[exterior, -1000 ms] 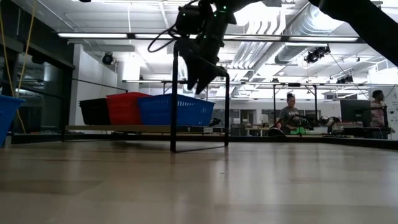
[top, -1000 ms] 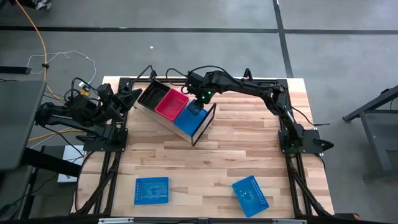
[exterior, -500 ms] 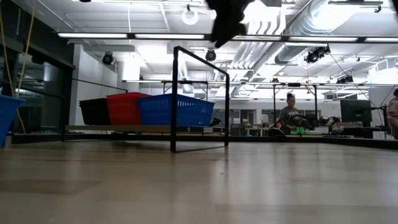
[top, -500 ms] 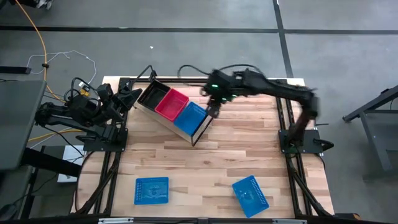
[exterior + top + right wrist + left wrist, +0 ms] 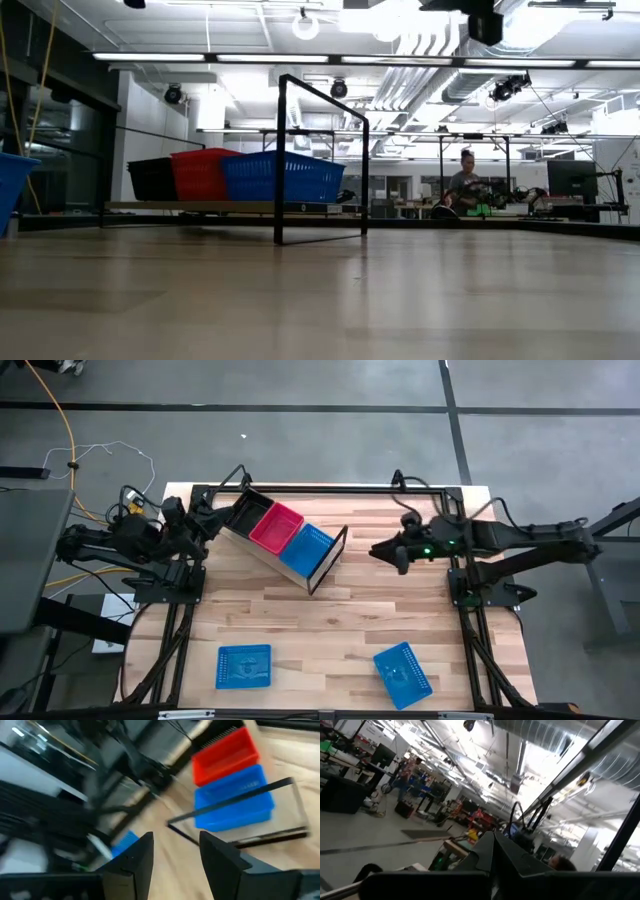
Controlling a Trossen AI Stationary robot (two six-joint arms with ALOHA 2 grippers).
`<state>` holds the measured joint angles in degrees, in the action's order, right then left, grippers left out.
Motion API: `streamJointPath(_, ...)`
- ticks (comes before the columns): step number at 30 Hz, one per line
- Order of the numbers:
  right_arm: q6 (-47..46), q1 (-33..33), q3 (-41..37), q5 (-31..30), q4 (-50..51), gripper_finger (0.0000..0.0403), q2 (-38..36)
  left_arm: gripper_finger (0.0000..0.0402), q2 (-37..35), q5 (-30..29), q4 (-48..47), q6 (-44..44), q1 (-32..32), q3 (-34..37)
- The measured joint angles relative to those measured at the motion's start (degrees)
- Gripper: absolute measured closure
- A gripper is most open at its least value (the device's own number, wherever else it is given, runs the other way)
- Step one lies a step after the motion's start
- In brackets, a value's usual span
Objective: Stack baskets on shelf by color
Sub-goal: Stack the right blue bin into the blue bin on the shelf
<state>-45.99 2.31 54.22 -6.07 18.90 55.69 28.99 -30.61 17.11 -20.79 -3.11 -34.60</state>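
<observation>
The light-wood shelf [image 5: 283, 540] lies slantwise at the table's far left, with its black metal frame [image 5: 331, 556] at the nearer end. In it stand a black basket [image 5: 240, 514], a red basket [image 5: 275, 526] and a blue basket [image 5: 305, 549], side by side; the low view shows them in a row [image 5: 283, 177]. Two more blue baskets [image 5: 244, 665] [image 5: 402, 671] rest on the table near its front edge. My right gripper [image 5: 385, 552] is open and empty, in the air right of the shelf; its wrist view [image 5: 175, 855] looks back at the shelf. My left gripper [image 5: 212, 518] is shut, beside the shelf's far end.
Black arm mounts stand at the table's left [image 5: 165, 575] and right [image 5: 480, 585] edges. Bare tabletop lies between the shelf and the two blue baskets at the front. A person [image 5: 465, 185] sits in the room beyond the table.
My right gripper has drawn away from the blue basket on the shelf, rising and swinging toward the table's right edge. The blue basket stays in the shelf beside the red one.
</observation>
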Motion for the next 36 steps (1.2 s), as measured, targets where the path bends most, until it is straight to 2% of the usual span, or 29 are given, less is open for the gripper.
streamJointPath(3, -3.0, 1.0, -2.6, 0.0, -3.6, 0.0258, -2.6, 0.0402, 0.1, 0.0, -1.5, 0.0, 0.0, 0.0)
streamJointPath(6, -4.4, 1.3, -1.8, 1.4, -2.6, 0.0258, -2.6, 0.0401, 0.7, 0.0, -1.7, -0.1, 0.0, 0.0)
streamJointPath(8, -6.1, 1.2, -0.3, 5.5, -2.1, 0.0258, -1.7, 0.0401, 0.8, 0.0, -1.7, -0.1, 0.0, 0.0)
streamJointPath(11, -11.2, 2.5, 2.7, 14.9, 1.1, 0.0258, 0.4, 0.0402, 0.8, 0.0, -2.0, 0.0, 0.0, 0.0)
streamJointPath(13, -16.5, 5.2, 4.7, 19.6, 5.9, 0.0258, 2.2, 0.0401, 0.8, 0.0, -2.5, 0.0, 0.0, 0.0)
streamJointPath(15, -22.4, 9.2, 5.9, 21.2, 12.3, 0.0258, 3.7, 0.0402, 0.8, 0.0, -3.3, 0.0, 0.0, 0.0)
streamJointPath(20, -39.5, 23.1, 5.7, 19.3, 24.8, 0.0258, 6.6, 0.0401, 0.8, 0.0, -6.4, 0.0, 0.0, 0.0)
streamJointPath(25, -62.8, 36.9, 5.6, 16.1, 31.5, 0.0258, 11.3, 0.0401, 0.8, 0.0, -9.6, 0.0, 0.0, 0.0)
streamJointPath(30, -83.8, 46.6, 5.6, 16.0, 29.0, 0.0258, 17.7, 0.0401, 0.8, 0.0, -10.5, -0.1, 0.0, 0.0)
streamJointPath(36, -88.3, 51.0, 5.6, 20.2, 18.6, 0.0258, 26.4, 0.0401, 0.8, 0.0, -10.4, -0.1, 0.0, 0.0)
